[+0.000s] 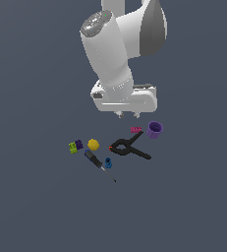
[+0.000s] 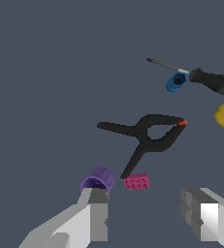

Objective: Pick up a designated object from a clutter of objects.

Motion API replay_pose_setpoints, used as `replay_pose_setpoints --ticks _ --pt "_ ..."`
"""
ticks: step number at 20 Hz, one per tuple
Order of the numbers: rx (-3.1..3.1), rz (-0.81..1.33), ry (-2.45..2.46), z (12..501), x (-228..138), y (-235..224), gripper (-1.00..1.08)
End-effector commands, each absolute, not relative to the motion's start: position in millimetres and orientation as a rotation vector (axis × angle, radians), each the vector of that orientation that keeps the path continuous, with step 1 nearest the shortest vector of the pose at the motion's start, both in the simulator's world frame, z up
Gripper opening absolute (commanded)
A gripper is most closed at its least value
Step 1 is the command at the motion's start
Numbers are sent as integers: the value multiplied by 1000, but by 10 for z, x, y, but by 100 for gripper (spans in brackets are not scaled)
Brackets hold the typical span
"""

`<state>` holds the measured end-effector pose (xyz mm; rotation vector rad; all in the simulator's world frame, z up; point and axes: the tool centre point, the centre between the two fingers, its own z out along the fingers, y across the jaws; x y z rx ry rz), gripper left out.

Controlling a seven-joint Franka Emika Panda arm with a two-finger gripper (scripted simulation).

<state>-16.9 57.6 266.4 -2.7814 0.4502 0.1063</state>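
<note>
The small purple cup [image 1: 155, 129] lies on the grey floor at the exterior view's right end of the clutter; it also shows in the wrist view [image 2: 98, 180], partly behind one finger [image 2: 95, 213]. My gripper [image 1: 127, 115] hangs open and empty above the floor, up and to the exterior view's left of the cup. In the wrist view the gripper [image 2: 150, 213] has its jaws wide apart. The black spring clamp [image 1: 128, 147], pink ridged piece [image 1: 136, 130], yellow ball [image 1: 93, 144], screwdriver [image 1: 98, 164], blue bit [image 1: 108, 163] and green-purple block [image 1: 75, 146] lie nearby.
The clamp [image 2: 145, 138] and pink piece [image 2: 136, 182] lie close beside the cup. The white arm [image 1: 110, 49] rises above the scene. Grey floor [image 1: 36, 206] surrounds the clutter.
</note>
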Motion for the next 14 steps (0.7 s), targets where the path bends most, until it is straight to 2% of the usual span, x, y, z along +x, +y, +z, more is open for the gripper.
replay_pose_setpoints --ticks 1,14 --pt "-2727 134 499 2571 -211 713 28" --pt "-2455 277 767 2126 -466 1311 28"
